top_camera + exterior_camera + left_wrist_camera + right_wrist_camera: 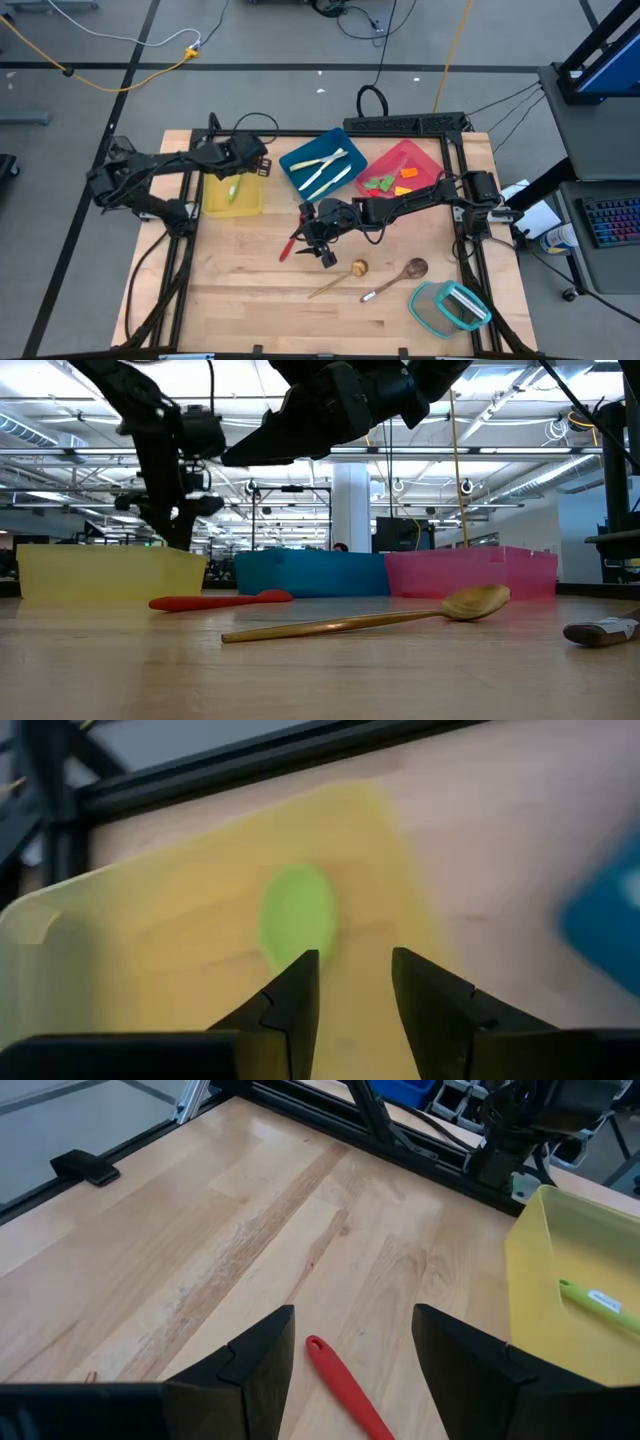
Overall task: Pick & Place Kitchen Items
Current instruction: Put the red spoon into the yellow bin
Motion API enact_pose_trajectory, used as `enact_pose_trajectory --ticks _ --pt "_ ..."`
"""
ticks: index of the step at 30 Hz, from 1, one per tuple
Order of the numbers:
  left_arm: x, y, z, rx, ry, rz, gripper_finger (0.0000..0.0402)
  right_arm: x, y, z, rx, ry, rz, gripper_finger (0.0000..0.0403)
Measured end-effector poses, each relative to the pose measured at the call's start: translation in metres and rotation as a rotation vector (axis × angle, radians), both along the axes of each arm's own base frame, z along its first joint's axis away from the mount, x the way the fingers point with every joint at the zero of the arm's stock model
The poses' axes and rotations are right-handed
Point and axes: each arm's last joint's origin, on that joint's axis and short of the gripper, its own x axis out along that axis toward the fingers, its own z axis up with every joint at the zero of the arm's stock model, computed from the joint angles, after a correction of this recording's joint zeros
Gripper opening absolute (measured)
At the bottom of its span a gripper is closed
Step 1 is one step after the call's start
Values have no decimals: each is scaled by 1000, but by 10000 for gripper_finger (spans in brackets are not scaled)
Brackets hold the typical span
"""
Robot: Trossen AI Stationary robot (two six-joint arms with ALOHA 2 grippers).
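Right gripper (350, 1355) open, red spoon (350, 1390) on the table well below fingers; off-centre closing there may flick it. Left gripper (355, 990) open, empty, green spoon (297, 915) beyond tips.

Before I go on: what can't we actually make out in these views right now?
- Green spoon in the yellow tray: left wrist view blurred, handle indistinct.
- Red spoon: bowl cut off in right wrist view.
- Pink tray contents: too small in high view, hidden by its wall in low view.

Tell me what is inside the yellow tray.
One green spoon lies in the yellow tray. The open left gripper hovers above it, empty. The left arm covers the tray's back edge in the high view, so anything there cannot be seen.
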Motion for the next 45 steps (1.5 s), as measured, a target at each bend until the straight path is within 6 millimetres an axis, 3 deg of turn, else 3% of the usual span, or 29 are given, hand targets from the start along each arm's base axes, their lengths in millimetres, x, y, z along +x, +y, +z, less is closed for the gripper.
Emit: enact_pose_trajectory --ticks 7,14,20,29,38,45 --pt "19 -46 24 68 -134 -210 131 0 0 0 0 3 0 196" --pt "47 -104 36 121 -298 -481 131 -2 0 -4 7 47 -4 196" --pt "49 -143 28 210 -264 -469 131 -10 15 -16 19 100 81 196" --pt "58 -178 4 174 -242 -515 131 -26 39 -26 37 242 116 196" --pt "78 -223 -29 157 -308 -637 132 -55 38 -23 120 563 -5 196" --pt "80 -251 -64 197 -262 -685 131 -78 43 -45 139 625 -71 196"
